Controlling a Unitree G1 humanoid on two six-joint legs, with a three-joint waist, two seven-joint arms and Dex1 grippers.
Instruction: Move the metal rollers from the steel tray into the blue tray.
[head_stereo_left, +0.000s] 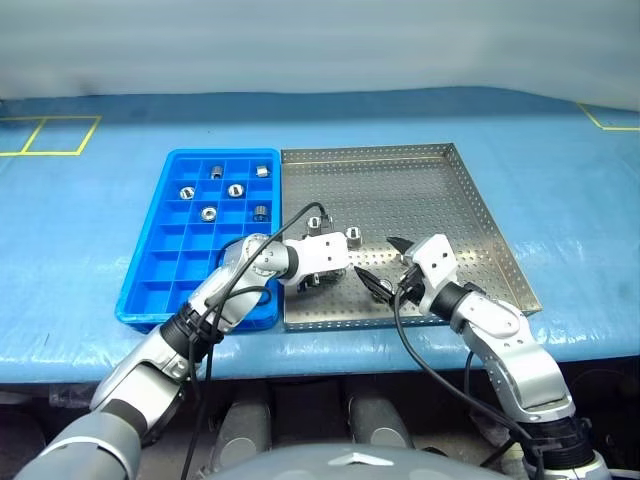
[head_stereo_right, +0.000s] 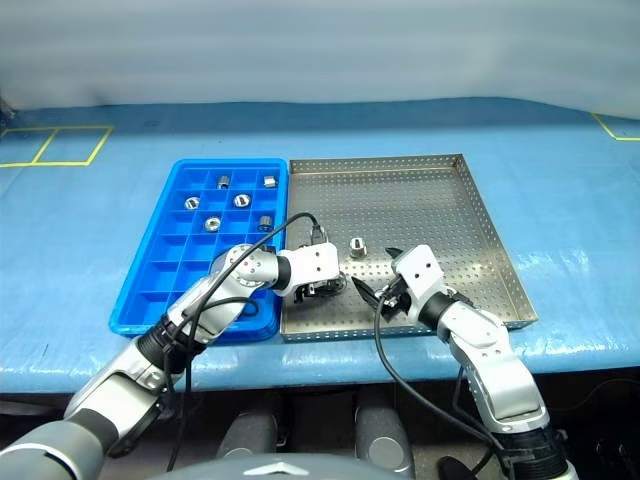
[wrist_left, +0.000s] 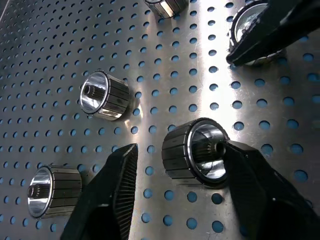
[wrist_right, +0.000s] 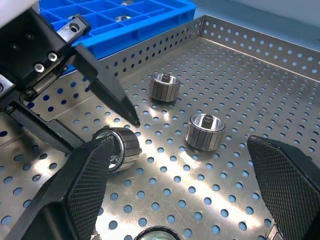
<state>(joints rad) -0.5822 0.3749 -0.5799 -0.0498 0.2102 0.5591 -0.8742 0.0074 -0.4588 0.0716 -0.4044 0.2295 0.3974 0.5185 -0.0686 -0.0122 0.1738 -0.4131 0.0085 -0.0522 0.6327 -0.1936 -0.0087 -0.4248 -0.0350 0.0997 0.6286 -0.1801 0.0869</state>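
Note:
The steel tray (head_stereo_left: 420, 190) lies right of the blue tray (head_stereo_left: 160, 270), their sides touching. Several metal rollers (head_stereo_left: 236, 190) sit in the blue tray's far compartments. More rollers (head_stereo_left: 353, 237) lie on the steel tray's near left part. My left gripper (wrist_left: 178, 147) is low over the steel tray with one roller (wrist_left: 195, 157) between its fingers. One finger (wrist_left: 250, 180) touches the roller and the other finger (wrist_left: 117, 190) stands a small gap off it. My right gripper (head_stereo_left: 380, 262) hovers open just to the right, empty, one fingertip (wrist_left: 270, 25) over another roller.
Both trays rest on a blue-covered table (head_stereo_left: 80, 230) with yellow tape marks (head_stereo_left: 60, 135) at the far left. The steel tray's raised perforated rim (wrist_right: 150, 47) stands between the two trays. The steel tray's far and right parts are bare.

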